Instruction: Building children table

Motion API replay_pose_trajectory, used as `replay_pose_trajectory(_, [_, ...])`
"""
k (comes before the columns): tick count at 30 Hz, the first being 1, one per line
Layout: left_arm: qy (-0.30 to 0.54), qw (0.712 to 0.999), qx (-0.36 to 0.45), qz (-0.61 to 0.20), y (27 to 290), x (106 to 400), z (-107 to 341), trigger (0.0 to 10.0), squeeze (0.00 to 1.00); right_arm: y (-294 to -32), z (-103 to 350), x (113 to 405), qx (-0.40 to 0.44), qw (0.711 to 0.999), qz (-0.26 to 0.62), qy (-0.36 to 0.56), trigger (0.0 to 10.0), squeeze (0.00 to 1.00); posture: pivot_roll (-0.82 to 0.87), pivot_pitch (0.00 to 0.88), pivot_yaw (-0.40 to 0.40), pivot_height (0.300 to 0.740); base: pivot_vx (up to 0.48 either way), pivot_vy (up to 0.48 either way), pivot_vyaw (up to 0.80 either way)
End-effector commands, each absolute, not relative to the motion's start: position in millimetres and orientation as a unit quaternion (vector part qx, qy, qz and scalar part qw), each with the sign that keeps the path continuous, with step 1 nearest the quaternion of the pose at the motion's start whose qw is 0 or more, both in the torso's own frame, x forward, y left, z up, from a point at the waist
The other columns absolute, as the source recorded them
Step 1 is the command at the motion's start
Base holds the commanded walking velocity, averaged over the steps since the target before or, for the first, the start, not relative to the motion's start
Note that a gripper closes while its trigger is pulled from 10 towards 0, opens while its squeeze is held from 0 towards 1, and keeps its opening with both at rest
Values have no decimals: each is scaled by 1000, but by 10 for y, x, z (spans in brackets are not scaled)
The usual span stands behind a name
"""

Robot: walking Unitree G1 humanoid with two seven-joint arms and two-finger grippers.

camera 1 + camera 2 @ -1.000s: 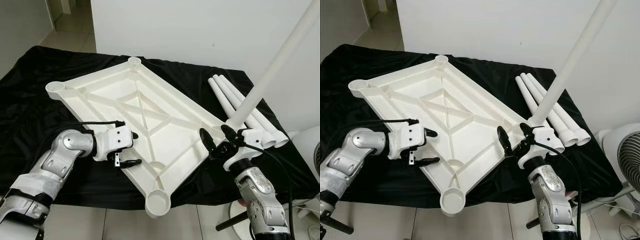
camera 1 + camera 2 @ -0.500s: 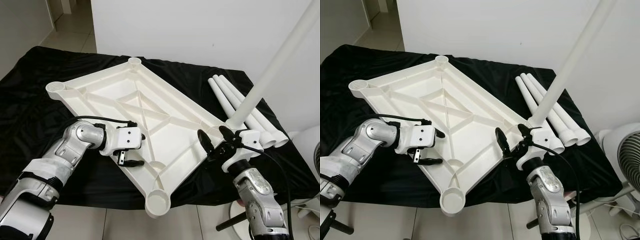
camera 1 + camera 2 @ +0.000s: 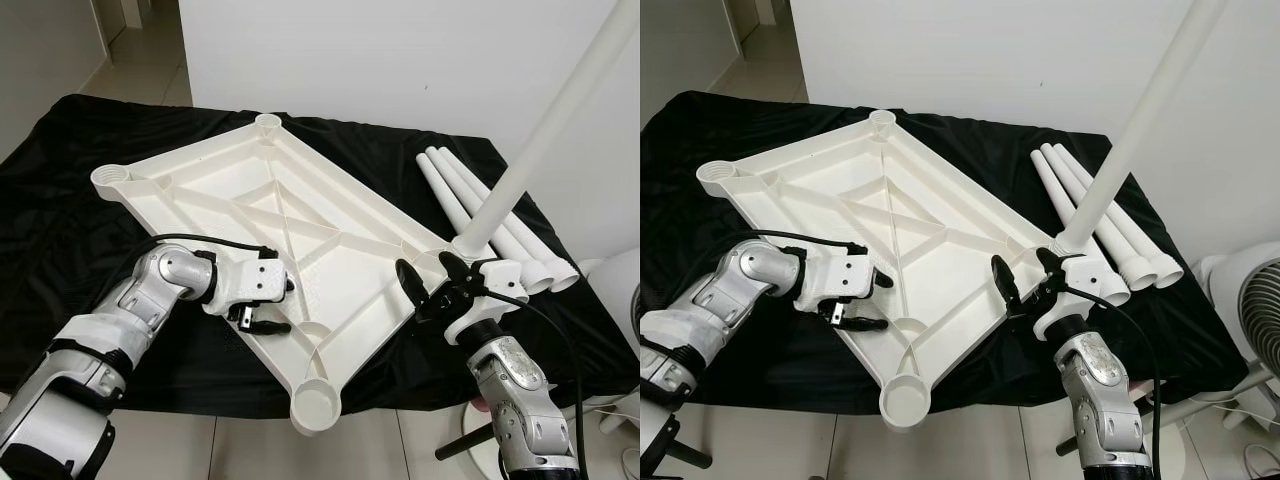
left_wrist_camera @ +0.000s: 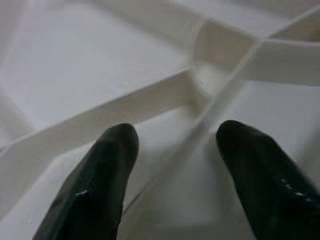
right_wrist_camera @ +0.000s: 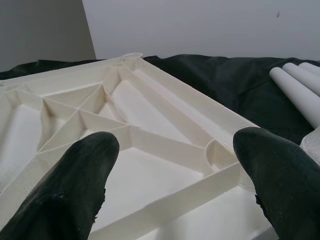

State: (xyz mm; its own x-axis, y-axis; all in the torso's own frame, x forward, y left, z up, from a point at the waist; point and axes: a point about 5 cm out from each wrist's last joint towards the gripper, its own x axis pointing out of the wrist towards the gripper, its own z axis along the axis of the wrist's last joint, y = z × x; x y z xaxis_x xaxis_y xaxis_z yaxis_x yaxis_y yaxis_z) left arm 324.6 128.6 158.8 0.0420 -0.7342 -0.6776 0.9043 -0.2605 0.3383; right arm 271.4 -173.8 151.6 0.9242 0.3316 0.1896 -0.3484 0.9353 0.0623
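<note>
The white tabletop [image 3: 270,215] lies upside down on a black cloth, its ribs facing up. One white leg [image 3: 540,140] stands upright in the right corner socket. My right gripper [image 3: 424,266] is open just left of that leg's base, its fingers [image 5: 75,190] spread above the tabletop's right rim. My left gripper [image 3: 285,306] is open at the tabletop's near left edge. Its fingers [image 4: 100,185] straddle a thin rib of the underside.
Three loose white legs [image 3: 460,195] lie side by side on the cloth at the right. An open corner socket [image 3: 315,405] hangs over the table's front edge. A fan [image 3: 1250,330] stands on the floor at the right. A white wall rises behind.
My left gripper has moved slightly right, still at the tabletop's near left edge. The right gripper and upright leg have barely shifted.
</note>
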Motion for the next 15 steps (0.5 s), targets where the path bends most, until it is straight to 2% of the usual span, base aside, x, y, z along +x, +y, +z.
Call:
replay_pose_trajectory(1, [138,559,403,-711,1344,3203,1536,2000,0,-1764,1535,2712,40,980,172,-88,10000,0,40,86,-77,740,0,0,0])
replay_pose_trajectory(2, [140,555,406,-712,1356,3206,1537,2000,0,-1763,1537,2712,40,980,173,-88,10000,0,41,88,-76,740,0,0,0])
replay_pose_trajectory(3, [139,556,413,-708,1361,3218,1537,4353,0,-1762,1537,2711,40,980,173,-88,10000,0,40,88,-76,740,0,0,0])
replay_pose_trajectory(4, [139,556,413,-708,1361,3218,1537,4353,0,-1762,1537,2711,40,980,173,-88,10000,0,40,88,-76,740,0,0,0])
replay_pose_trajectory(5, [138,557,417,-705,1363,3227,1537,10000,0,-1762,1537,2711,40,980,173,-89,10000,0,40,88,-76,740,0,0,0])
replay_pose_trajectory(12, [147,549,436,-698,1360,3271,1525,10000,0,-1761,1538,2717,39,980,173,-88,10000,0,40,91,-68,740,0,0,0])
replay_pose_trajectory(13, [151,553,435,-694,1363,3282,1522,9294,0,-1761,1538,2715,39,980,173,-88,10000,0,39,91,-67,740,0,0,0])
replay_pose_trajectory(14, [151,553,435,-694,1363,3282,1522,9294,0,-1761,1538,2715,39,980,173,-88,10000,0,39,91,-67,740,0,0,0])
replay_pose_trajectory(15, [155,554,433,-694,1373,3295,1523,7333,0,-1761,1535,2709,38,980,172,-89,10000,0,35,89,-63,740,0,0,0])
